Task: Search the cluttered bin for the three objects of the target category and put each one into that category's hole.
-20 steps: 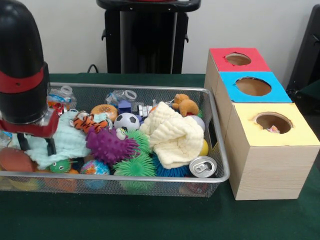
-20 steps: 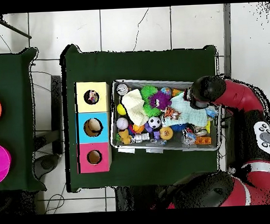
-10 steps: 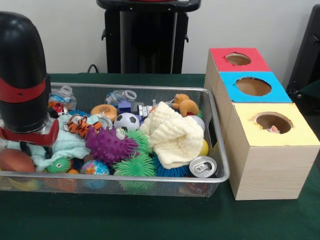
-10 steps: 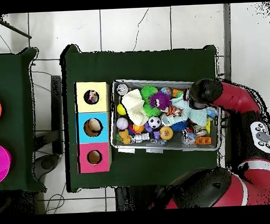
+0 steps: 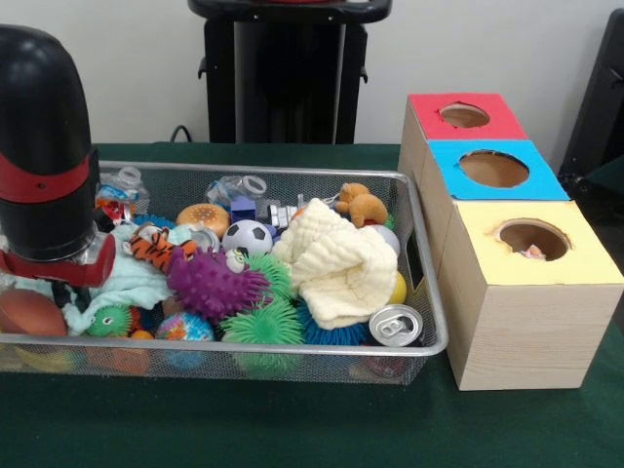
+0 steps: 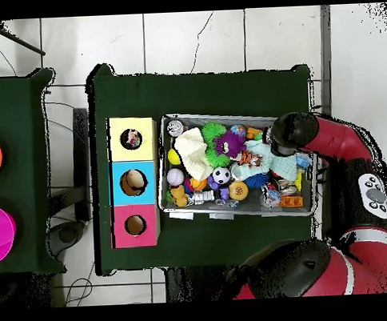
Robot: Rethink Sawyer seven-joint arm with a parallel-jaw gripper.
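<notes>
My gripper [image 5: 66, 292] reaches down at the left end of the wire mesh bin [image 5: 429, 292]. Its fingers are buried in a light blue cloth [image 5: 132, 278], which is bunched up around them, so the gripper looks shut on it. From above, the arm's black head [image 6: 287, 132] hides the fingers, and the blue cloth [image 6: 270, 159] spreads beside it. A cream cloth [image 5: 336, 263] lies heaped at the bin's right end. Beside the bin stand three wooden boxes with holes: yellow [image 5: 575, 258], blue [image 5: 541, 180] and red [image 5: 507, 117].
Around the blue cloth lie a tiger toy [image 5: 161, 247], a purple spiky ball [image 5: 210, 285], green spiky balls, a soccer ball [image 5: 248, 237], a brown football [image 5: 29, 312], a teddy bear [image 5: 363, 205], bottles and a drink can [image 5: 396, 325].
The gripper's fingers have drawn together in the light blue cloth, and the cloth has gathered towards them. The tiger toy has shifted slightly with it.
</notes>
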